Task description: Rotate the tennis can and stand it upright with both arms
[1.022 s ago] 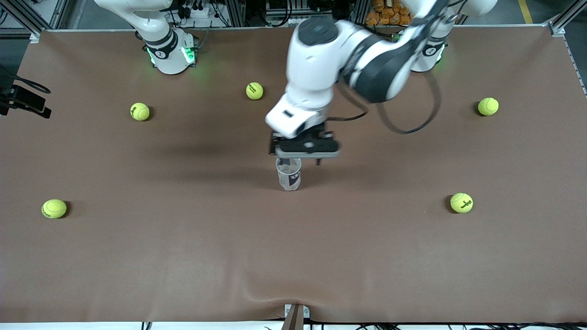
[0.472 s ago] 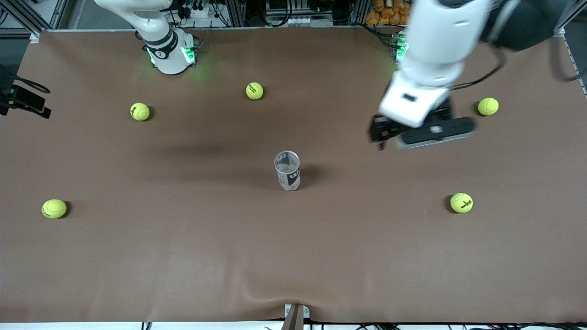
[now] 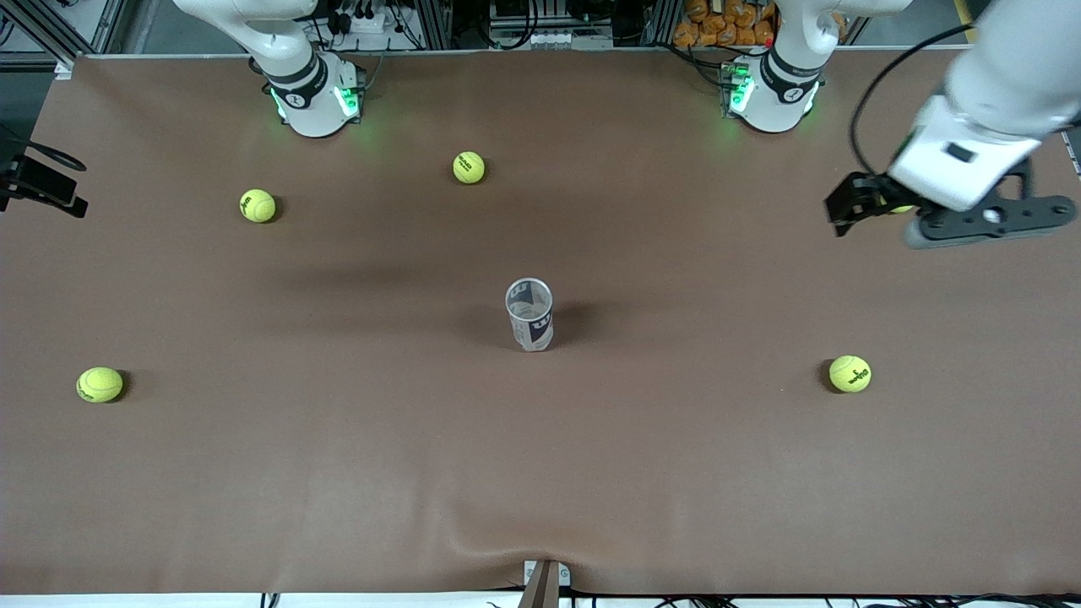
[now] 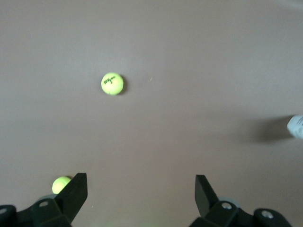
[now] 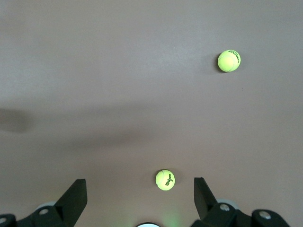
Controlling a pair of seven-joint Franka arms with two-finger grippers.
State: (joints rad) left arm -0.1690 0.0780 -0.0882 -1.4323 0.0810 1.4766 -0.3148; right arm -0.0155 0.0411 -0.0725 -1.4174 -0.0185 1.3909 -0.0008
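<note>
**Can upright, both grippers empty**

The can (image 3: 529, 314) stands upright mid-table on the brown cloth (image 3: 540, 473), open rim up, touched by neither arm. It lies well apart from the left gripper (image 4: 141, 191), toward the right arm's end from it; in the left wrist view only its edge shows (image 4: 296, 126).

The left gripper (image 3: 946, 221) hangs over the left arm's end of the table, fingers (image 4: 75, 189) spread wide, holding nothing. One ball (image 4: 112, 83) lies ahead of it on the cloth, another (image 4: 61, 184) just beside one finger.

The right gripper (image 5: 140, 191) is also spread and empty, a ball (image 5: 164, 179) lying on the cloth between its fingers.
</note>
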